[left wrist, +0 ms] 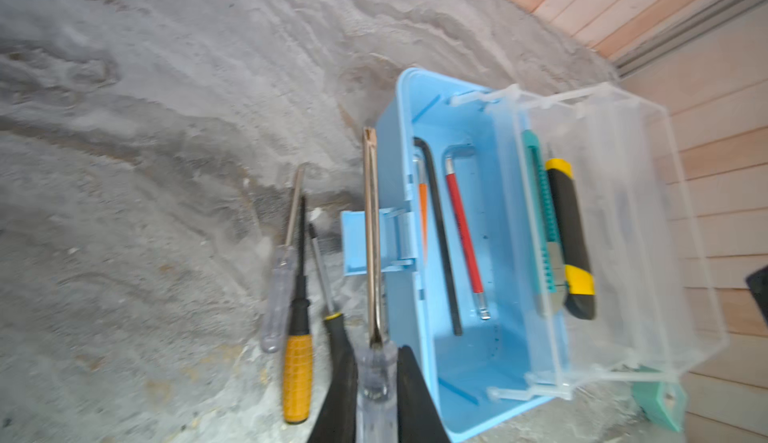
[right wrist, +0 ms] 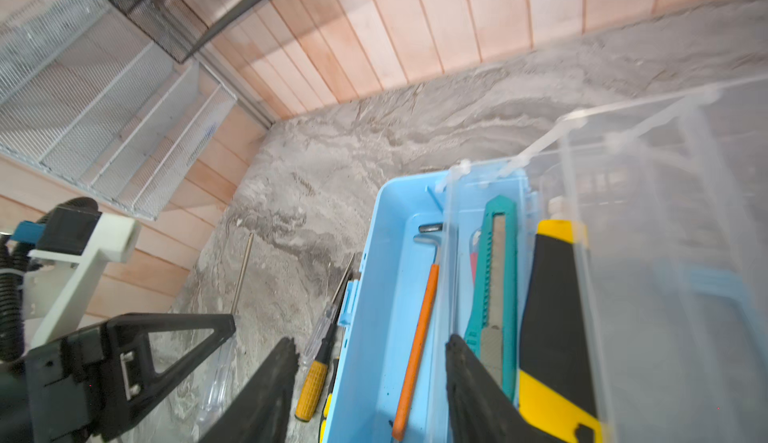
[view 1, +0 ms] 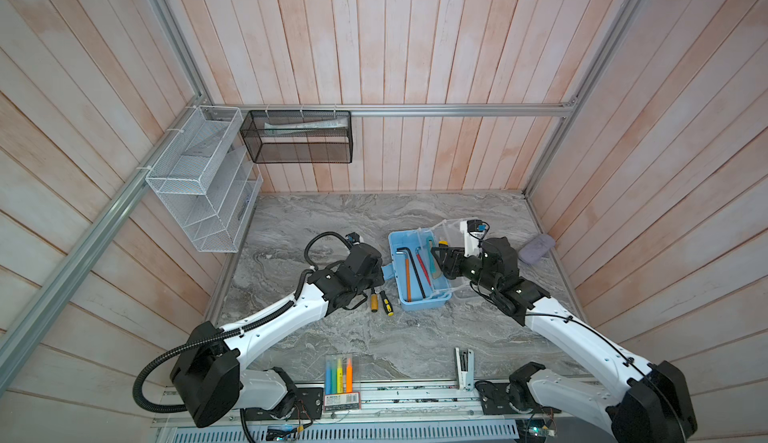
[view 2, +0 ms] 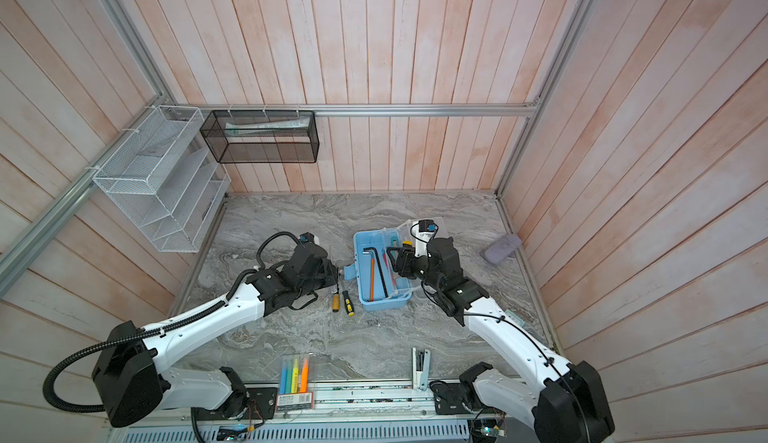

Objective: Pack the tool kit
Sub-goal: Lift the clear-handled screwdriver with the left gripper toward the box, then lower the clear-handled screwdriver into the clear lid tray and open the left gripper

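Grey marbled tabletop ran between pale wooden plank walls, and we took the blue box on it as our marker. It sat open, its clear lid standing out on the side away from its latch. Inside lay a black hex key, a red-sleeved hex key and an orange-sleeved hex key. A teal knife and the yellow-black utility knife lay side by side at the clear plastic; we could not tell whether in it or under it. The left pincer was closed on the handle of a clear-handled screwdriver, whose shaft crossed the box's latch in the left wrist view. On the tabletop just beside that latch side lay a yellow-handled screwdriver, a black-handled screwdriver and a second clear screwdriver. The right pincer hung over the box with its jaws apart, gripping nothing. A highlighter pack and a white stapler lay well apart from the box.
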{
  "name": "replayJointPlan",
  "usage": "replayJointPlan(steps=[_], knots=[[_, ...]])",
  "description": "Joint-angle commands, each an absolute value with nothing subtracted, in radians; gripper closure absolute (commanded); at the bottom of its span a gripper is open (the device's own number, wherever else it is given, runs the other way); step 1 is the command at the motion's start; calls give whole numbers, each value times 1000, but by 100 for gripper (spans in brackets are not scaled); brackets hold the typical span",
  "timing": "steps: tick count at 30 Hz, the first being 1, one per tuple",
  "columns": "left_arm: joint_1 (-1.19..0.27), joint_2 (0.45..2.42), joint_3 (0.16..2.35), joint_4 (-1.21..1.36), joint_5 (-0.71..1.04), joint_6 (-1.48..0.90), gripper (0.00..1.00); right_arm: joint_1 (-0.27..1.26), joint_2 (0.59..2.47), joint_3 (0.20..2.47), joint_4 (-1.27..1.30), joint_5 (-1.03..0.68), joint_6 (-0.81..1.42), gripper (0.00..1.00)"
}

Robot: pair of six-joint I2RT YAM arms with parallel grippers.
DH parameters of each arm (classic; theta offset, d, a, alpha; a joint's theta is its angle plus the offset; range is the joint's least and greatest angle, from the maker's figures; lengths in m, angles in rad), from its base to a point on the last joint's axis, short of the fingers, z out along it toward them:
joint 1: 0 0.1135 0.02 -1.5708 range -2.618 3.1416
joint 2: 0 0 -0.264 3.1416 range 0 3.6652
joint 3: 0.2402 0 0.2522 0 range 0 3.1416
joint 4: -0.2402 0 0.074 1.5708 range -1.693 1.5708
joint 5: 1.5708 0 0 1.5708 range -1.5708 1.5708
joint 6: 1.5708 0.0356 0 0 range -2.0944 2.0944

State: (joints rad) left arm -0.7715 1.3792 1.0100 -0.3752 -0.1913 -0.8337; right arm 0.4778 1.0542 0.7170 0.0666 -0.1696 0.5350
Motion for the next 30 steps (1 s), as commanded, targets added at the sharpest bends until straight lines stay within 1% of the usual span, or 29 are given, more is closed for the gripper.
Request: replayJointPlan(steps=[1,7,13,18,30], knots=[[-811,1444,1114,-244,-145,-806,100,429,1000,713,19,-144,550,43],[-858,1609,1278,-83,-50,-817,100,349,879,702,-25,-100,569,43],[-880,1786,1453,-23,18,-840,100,304,800,697,-66,-106,575,43],[-886,1879,1507,50,63,-915,100,302,773,684,-75,-106,577,43],[-903,2053,1638,25,82,-1036,100,298,761,651,-72,-115,569,43]])
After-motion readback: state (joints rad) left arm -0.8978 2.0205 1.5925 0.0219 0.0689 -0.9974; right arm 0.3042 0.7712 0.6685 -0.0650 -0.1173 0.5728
